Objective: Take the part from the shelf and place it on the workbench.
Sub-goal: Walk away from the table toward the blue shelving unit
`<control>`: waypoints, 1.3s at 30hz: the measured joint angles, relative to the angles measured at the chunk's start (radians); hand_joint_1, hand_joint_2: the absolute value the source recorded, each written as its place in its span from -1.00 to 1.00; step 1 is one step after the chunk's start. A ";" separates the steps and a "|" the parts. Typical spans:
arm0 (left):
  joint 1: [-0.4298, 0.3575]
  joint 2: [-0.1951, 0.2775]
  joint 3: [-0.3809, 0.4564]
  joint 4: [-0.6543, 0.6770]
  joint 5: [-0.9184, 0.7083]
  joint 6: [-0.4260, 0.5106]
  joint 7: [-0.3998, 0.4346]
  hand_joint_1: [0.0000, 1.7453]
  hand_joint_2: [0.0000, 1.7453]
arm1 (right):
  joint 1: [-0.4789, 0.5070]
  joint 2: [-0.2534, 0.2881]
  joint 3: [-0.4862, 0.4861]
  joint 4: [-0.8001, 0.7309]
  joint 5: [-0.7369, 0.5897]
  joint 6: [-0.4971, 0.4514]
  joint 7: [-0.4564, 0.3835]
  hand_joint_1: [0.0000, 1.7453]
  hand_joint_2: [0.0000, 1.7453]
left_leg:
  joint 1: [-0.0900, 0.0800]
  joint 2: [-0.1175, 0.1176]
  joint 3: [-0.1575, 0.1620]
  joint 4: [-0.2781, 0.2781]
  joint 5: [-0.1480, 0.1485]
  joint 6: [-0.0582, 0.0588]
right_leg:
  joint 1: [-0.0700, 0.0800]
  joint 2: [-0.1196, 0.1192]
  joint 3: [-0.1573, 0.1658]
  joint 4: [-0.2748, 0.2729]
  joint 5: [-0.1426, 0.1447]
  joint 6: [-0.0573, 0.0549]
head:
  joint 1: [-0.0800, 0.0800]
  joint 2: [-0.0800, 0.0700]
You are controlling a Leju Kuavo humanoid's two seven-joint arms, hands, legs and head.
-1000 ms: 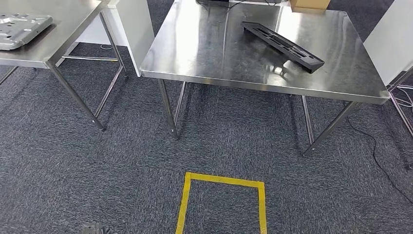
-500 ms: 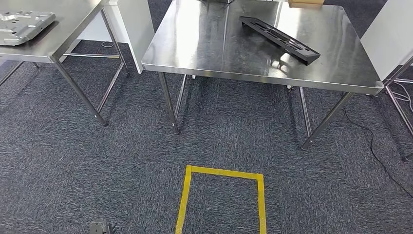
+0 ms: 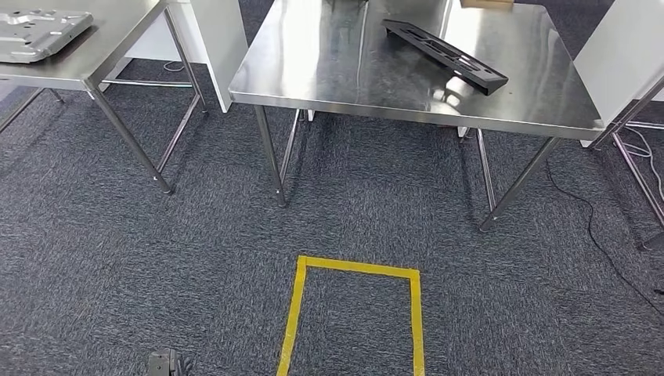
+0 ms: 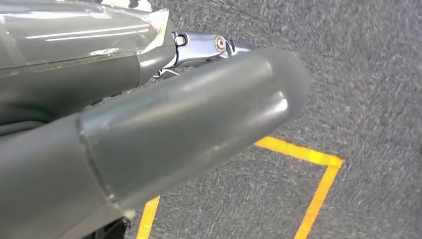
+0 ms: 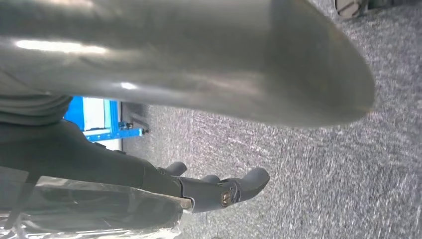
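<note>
Part [image 3: 445,56], black and long, is seen lying on the steel workbench [image 3: 337,78] at 1 o'clock. Left hand [image 4: 149,124] and right hand [image 5: 199,184]: grip state cannot be told. Risk judged: part nudged off the far edge.

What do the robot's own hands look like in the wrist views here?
The left hand shows a thick, glossy grey thumb, a clear-film-wrapped grey cover and a silver link with a brass-coloured pin. The right hand has the same grey thumb, dark fingers and a film-wrapped cover.
</note>
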State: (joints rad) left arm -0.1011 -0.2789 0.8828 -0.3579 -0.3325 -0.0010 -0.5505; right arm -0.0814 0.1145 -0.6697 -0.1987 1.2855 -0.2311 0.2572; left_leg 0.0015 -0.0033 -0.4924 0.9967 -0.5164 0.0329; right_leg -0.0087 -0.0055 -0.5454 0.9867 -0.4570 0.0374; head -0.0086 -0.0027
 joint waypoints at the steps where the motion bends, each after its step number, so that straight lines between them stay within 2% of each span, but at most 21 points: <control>1: -0.002 0.000 -0.002 0.002 0.000 0.002 0.000 -1.00 -1.00 | 0.000 0.000 0.000 0.000 0.001 0.001 0.001 -1.00 -1.00 | 0.002 0.001 -0.005 -0.004 0.004 0.005 | 0.000 0.000 -0.005 0.004 0.000 0.006 | 0.000 0.000; 3: -0.006 0.000 -0.006 0.005 0.002 0.006 0.002 -1.00 -1.00 | 0.000 0.001 0.001 0.000 0.002 0.002 0.005 -1.00 -1.00 | 0.006 0.004 -0.018 -0.011 0.019 0.021 | 0.002 0.002 -0.028 0.045 -0.034 0.009 | 0.004 0.000; 6: -0.008 0.000 -0.009 0.008 0.003 0.007 0.003 -1.00 -1.00 | 0.001 0.002 0.002 0.000 0.004 0.004 0.009 -1.00 -1.00 | 0.005 0.007 -0.050 -0.012 0.045 0.034 | -0.001 0.004 -0.095 0.225 -0.143 0.002 | 0.011 0.000; 8: -0.009 0.000 -0.010 0.011 0.004 0.008 0.004 -1.00 -1.00 | 0.001 0.002 0.003 0.001 0.005 0.004 0.012 -1.00 -1.00 | 0.003 0.010 -0.073 -0.012 0.062 0.033 | -0.003 0.004 -0.101 0.292 -0.160 0.014 | 0.011 0.000; 9: -0.009 0.000 -0.011 0.013 0.004 0.008 0.005 -1.00 -1.00 | 0.002 0.002 0.004 0.001 0.006 0.004 0.014 -1.00 -1.00 | 0.003 0.010 -0.082 -0.011 0.070 0.032 | -0.004 0.004 -0.075 0.269 -0.143 0.024 | 0.011 0.000; 11: -0.011 0.000 -0.012 0.016 0.006 0.010 0.006 -1.00 -1.00 | 0.000 0.001 0.005 0.001 0.007 0.004 0.016 -1.00 -1.00 | 0.002 0.010 -0.097 -0.011 0.085 0.026 | -0.005 0.004 0.026 0.121 -0.097 0.035 | 0.012 0.000; 13: -0.014 0.000 -0.012 0.018 0.007 0.010 0.008 -1.00 -1.00 | -0.003 0.001 0.007 0.000 0.008 0.004 0.017 -1.00 -1.00 | -0.001 0.011 -0.105 -0.010 0.099 0.016 | 0.000 0.005 0.106 -0.015 -0.080 0.028 | 0.011 0.000; 14: -0.015 0.000 -0.012 0.019 0.008 0.010 0.008 -1.00 -1.00 | -0.003 0.001 0.007 0.001 0.009 0.004 0.017 -1.00 -1.00 | -0.003 0.011 -0.107 -0.010 0.106 0.010 | 0.002 0.005 0.119 -0.044 -0.081 0.021 | 0.010 0.000; 17: -0.018 0.001 -0.013 0.023 0.008 0.010 0.009 -1.00 -1.00 | -0.002 0.002 0.007 0.001 0.009 0.004 0.019 -1.00 -1.00 | 0.000 0.009 -0.114 -0.008 0.115 -0.009 | 0.000 0.004 0.102 -0.047 -0.065 -0.005 | 0.009 0.000; 18: -0.018 0.001 -0.013 0.023 0.008 0.011 0.009 -1.00 -1.00 | -0.002 0.002 0.008 0.001 0.009 0.004 0.019 -1.00 -1.00 | 0.001 0.006 -0.123 0.010 0.094 -0.015 | -0.004 0.002 0.094 -0.048 -0.056 -0.017 | 0.008 0.000; 20: -0.018 0.002 -0.013 0.024 0.009 0.011 0.010 -1.00 -1.00 | -0.003 0.002 0.008 0.001 0.009 0.004 0.019 -1.00 -1.00 | 0.005 0.002 -0.159 0.105 0.006 -0.024 | -0.008 -0.001 0.076 -0.048 -0.036 -0.035 | 0.004 0.000; 22: -0.018 0.002 -0.013 0.025 0.009 0.011 0.010 -1.00 -1.00 | -0.002 0.003 0.008 0.001 0.009 0.004 0.019 -1.00 -1.00 | 0.007 0.002 -0.195 0.241 -0.073 -0.029 | -0.006 -0.002 0.054 -0.040 -0.020 -0.039 | 0.001 0.000; 23: -0.018 0.002 -0.013 0.026 0.009 0.011 0.011 -1.00 -1.00 | -0.001 0.003 0.008 0.001 0.009 0.004 0.019 -1.00 -1.00 | 0.008 0.002 -0.197 0.278 -0.084 -0.031 | -0.005 -0.002 0.041 -0.033 -0.013 -0.037 | 0.001 0.000; 24: -0.018 0.003 -0.013 0.026 0.009 0.011 0.011 -1.00 -1.00 | 0.000 0.003 0.008 0.001 0.009 0.004 0.019 -1.00 -1.00 | 0.009 0.002 -0.178 0.275 -0.077 -0.031 | -0.005 -0.003 0.027 -0.025 -0.009 -0.035 | 0.000 0.000; 27: -0.020 0.005 -0.013 0.027 0.009 0.010 0.011 -1.00 -1.00 | 0.001 0.003 0.008 0.001 0.010 0.004 0.019 -1.00 -1.00 | 0.012 0.002 -0.042 0.088 -0.022 -0.026 | -0.004 -0.002 -0.007 0.001 0.000 -0.028 | 0.000 0.000; 29: -0.022 0.006 -0.013 0.028 0.010 0.010 0.011 -1.00 -1.00 | 0.001 0.004 0.009 0.001 0.010 0.004 0.018 -1.00 -1.00 | 0.008 -0.001 0.001 0.012 -0.010 -0.017 | -0.002 -0.002 -0.020 0.011 0.007 -0.017 | 0.001 0.000; 31: -0.022 0.006 -0.014 0.030 0.012 0.010 0.011 -1.00 -1.00 | 0.001 0.004 0.010 0.001 0.011 0.004 0.017 -1.00 -1.00 | 0.002 -0.002 -0.009 0.008 0.000 -0.003 | 0.000 -0.002 -0.027 0.010 0.019 0.001 | 0.002 0.000; 33: -0.022 0.006 -0.014 0.031 0.015 0.010 0.011 -1.00 -1.00 | 0.002 0.004 0.011 0.001 0.013 0.004 0.016 -1.00 -1.00 | 0.003 0.001 -0.023 0.001 0.016 0.015 | -0.001 0.000 -0.044 0.028 0.006 0.011 | 0.003 0.000; 35: -0.022 0.006 -0.014 0.032 0.019 0.010 0.011 -1.00 -1.00 | 0.002 0.004 0.013 0.001 0.015 0.004 0.016 -1.00 -1.00 | 0.005 0.004 -0.044 -0.003 0.037 0.030 | -0.003 0.002 -0.082 0.113 -0.063 0.005 | 0.005 0.000; 37: -0.022 0.006 -0.014 0.032 0.021 0.010 0.011 -1.00 -1.00 | 0.002 0.004 0.014 0.001 0.016 0.004 0.016 -1.00 -1.00 | 0.003 0.005 -0.072 -0.002 0.057 0.034 | -0.003 0.003 -0.123 0.243 -0.139 0.002 | 0.007 0.000; 39: -0.022 0.006 -0.014 0.032 0.023 0.010 0.011 -1.00 -1.00 | 0.002 0.004 0.014 0.001 0.017 0.004 0.016 -1.00 -1.00 | 0.001 0.006 -0.098 -0.001 0.077 0.032 | -0.004 0.003 -0.115 0.296 -0.150 0.016 | 0.008 0.000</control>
State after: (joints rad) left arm -0.1229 -0.2724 0.8690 -0.3256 -0.3094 0.0088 -0.5394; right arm -0.0791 0.1184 -0.6558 -0.1980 1.3023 -0.2266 0.2730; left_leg 0.0028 0.0025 -0.5909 0.9956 -0.4395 0.0653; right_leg -0.0127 -0.0027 -0.6602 1.2828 -0.6067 0.0532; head -0.0011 -0.0027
